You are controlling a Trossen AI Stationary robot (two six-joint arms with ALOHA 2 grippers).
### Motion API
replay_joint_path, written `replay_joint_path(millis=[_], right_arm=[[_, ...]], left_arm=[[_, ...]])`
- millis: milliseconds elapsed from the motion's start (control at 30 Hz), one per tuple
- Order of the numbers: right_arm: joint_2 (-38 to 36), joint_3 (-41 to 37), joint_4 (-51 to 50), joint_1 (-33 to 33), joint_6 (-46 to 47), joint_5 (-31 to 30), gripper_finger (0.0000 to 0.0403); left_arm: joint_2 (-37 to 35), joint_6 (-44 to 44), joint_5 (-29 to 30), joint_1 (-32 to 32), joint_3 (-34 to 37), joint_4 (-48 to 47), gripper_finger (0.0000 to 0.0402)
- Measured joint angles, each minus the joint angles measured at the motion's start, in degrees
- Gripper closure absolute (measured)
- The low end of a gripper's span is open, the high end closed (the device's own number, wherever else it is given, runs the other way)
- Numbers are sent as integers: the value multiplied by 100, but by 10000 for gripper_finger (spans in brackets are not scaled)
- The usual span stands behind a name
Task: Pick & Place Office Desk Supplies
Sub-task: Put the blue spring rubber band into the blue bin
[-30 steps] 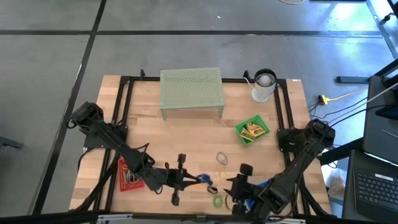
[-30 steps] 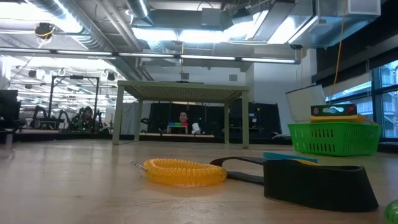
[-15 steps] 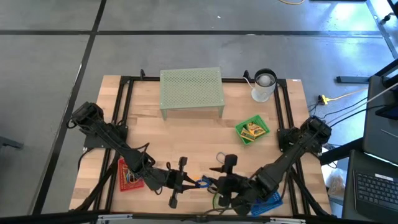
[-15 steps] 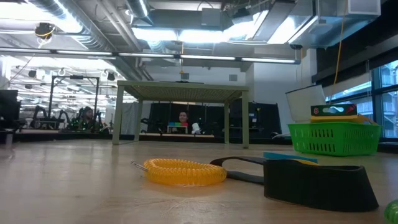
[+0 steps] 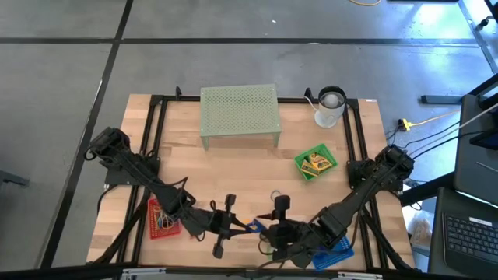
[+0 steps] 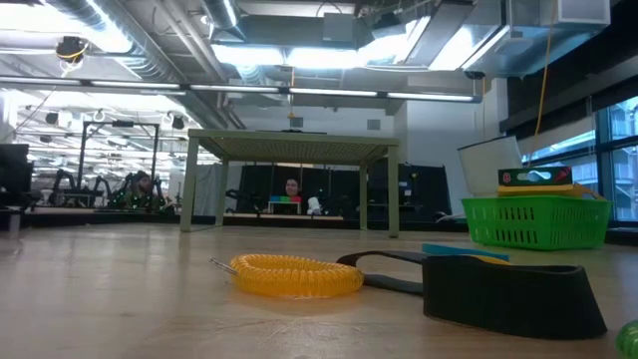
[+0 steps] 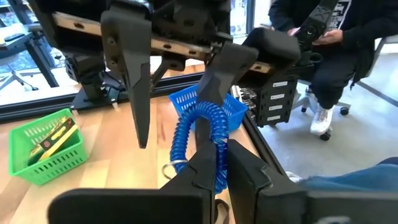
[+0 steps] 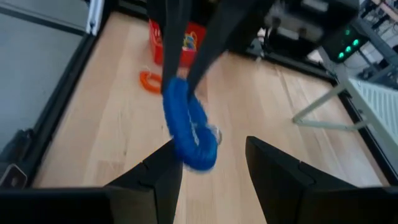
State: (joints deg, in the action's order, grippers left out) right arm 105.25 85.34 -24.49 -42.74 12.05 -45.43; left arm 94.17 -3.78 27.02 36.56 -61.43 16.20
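We find the left gripper (image 5: 243,225) near the middle of the counter's near edge, clamped on a blue coiled ring (image 7: 200,134), which hangs clear of the wood. The right gripper (image 8: 208,168) faces it from close by, its fingers spread wide on either side of the same ring without touching it; we judge a hand-over to be in preparation (the blue tray (image 5: 336,254) at the near right corner looks the likely destination). As to progress: the red tray (image 5: 162,218) by the near left edge already holds several small items, and the green tray (image 5: 315,162) toward the right edge holds yellow boxes (image 7: 52,142). Left loose on the counter (image 5: 233,167) are an orange coiled ring (image 6: 296,275), a black strap loop just beside it, and a green ring (image 5: 271,250) near the near edge. We assess the sorting as partly done, with at least four items outstanding.
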Motion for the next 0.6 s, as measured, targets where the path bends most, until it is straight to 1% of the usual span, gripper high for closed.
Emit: replay_joint_path(millis=[200, 300, 433, 600], right_arm=[[0, 2, 226, 2, -157, 71, 229], [0, 2, 225, 4, -158, 260, 244], [0, 0, 225, 3, -72, 400, 287], [0, 2, 225, 2, -67, 456, 368]], left_arm=[[0, -7, -20, -7, 4, -11, 384], [0, -3, -20, -7, 7, -12, 384], [0, -1, -17, -7, 7, -13, 384], [0, -1, -15, -7, 7, -13, 384]])
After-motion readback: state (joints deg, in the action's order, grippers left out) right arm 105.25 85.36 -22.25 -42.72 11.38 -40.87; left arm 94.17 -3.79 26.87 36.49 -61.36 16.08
